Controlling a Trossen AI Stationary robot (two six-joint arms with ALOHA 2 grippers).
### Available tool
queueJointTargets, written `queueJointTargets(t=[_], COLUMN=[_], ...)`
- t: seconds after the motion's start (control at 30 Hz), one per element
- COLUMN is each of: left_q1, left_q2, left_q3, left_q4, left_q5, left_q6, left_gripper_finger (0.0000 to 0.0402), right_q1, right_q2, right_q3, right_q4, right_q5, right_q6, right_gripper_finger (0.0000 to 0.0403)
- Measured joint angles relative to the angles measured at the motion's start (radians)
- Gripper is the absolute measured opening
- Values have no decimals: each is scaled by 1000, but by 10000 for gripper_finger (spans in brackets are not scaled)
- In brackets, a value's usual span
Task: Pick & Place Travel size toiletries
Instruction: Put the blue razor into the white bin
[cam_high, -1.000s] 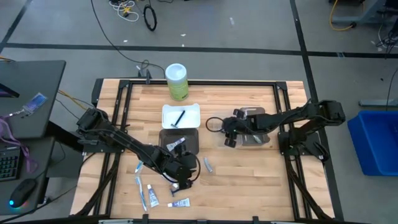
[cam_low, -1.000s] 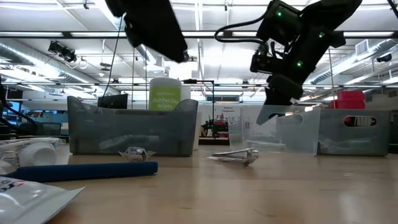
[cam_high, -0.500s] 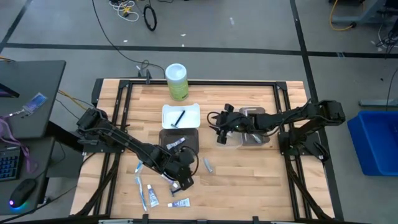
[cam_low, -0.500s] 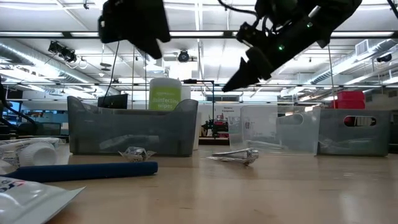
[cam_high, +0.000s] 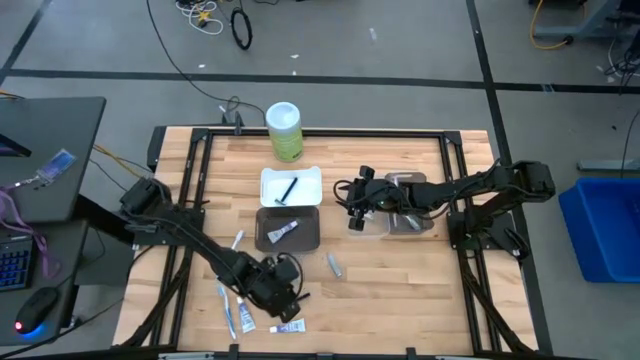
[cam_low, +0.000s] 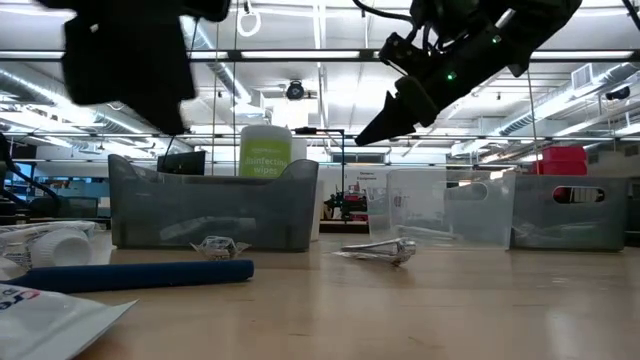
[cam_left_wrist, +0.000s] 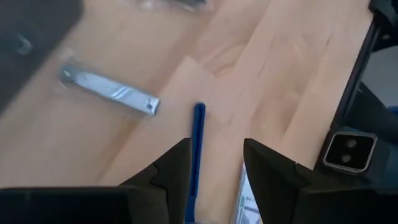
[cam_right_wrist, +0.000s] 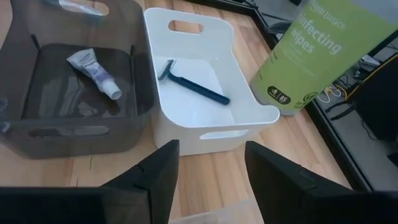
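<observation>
I have the left gripper low over the near end of the counter, fingers apart to a middling gap and holding nothing. In the left wrist view a blue razor lies straight ahead of the gripper, its long axis running with my line of approach so its near end passes down between the two fingers. That is the relation the next grasp turns on: I judge I would need to turn the wrist or descend so the fingers close across the handle, not along it. A silvery tube lies farther ahead and off to one side, crosswise to the razor. More tubes lie on the counter just beside this gripper; I think they are toothpaste, but their print is too small to read.

The right gripper hangs well away, above the clear tray, fingers open and empty. From its wrist I see a grey tray holding a small tube and a white tray holding a dark blue razor. The left arm is plainly nearer the loose items.

The green canister reads "basics" and "disinfecting wipes", with "85" in a round mark.
</observation>
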Motion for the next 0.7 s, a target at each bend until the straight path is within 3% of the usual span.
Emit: queueJointTargets(t=[0.1, 0.33, 0.53, 0.7], left_q1=[-15, -23, -28, -37], left_q2=[46, 213, 252, 251], left_q3=[-22, 23, 38, 36], left_q4=[95, 108, 104, 78], left_q5=[9, 33, 29, -10], left_q6=[24, 148, 182, 230], left_gripper_finger=[155, 155, 154, 108], right_q1=[0, 0, 3, 3], right_q2=[0, 0, 0, -1], right_q3=[0, 1, 1, 1], right_q4=[3, 19, 20, 21], right_q5=[0, -1, -1, -1], right_q6=[-8, 12, 13, 12], right_gripper_finger=[201, 210, 204, 190])
